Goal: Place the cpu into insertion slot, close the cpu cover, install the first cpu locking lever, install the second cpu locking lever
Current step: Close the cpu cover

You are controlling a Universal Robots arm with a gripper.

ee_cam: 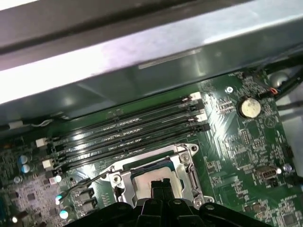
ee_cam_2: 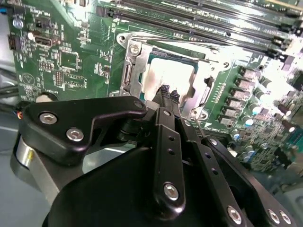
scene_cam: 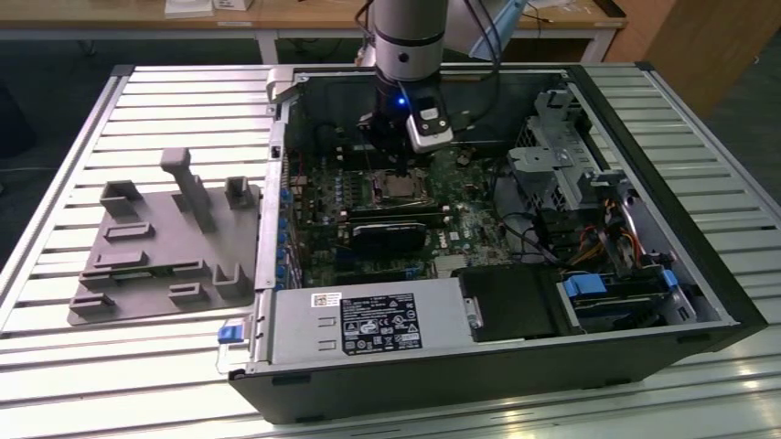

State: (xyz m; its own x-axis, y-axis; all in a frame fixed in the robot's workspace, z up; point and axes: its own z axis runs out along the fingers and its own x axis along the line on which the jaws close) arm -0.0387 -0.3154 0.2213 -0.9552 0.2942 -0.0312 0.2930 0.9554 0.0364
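The cpu [ee_cam_2: 173,71] lies flat in the insertion slot [scene_cam: 397,189], its pale metal top showing through the cut-out of the cpu cover [ee_cam_2: 135,71]. The cover's silvery frame is down around the chip [ee_cam: 144,178]. My gripper [ee_cam_2: 169,94] hangs straight over the chip's near edge, its two dark fingertips pressed together with nothing between them. The shut tips [ee_cam: 161,185] sit at or just above the chip; I cannot tell if they touch it. A thin wire lever [ee_cam: 85,182] sticks out beside the cover [ee_cam: 184,165]. In the exterior view the arm reaches down into the open computer case.
Long black memory slots [ee_cam: 128,132] run beside the socket toward the case wall [ee_cam: 142,61]. A black card [scene_cam: 390,240] lies just in front of the socket, a power supply [scene_cam: 366,325] nearer still. Drive cages and cables [scene_cam: 586,201] fill the exterior view's right. A grey fixture [scene_cam: 165,247] stands outside the case.
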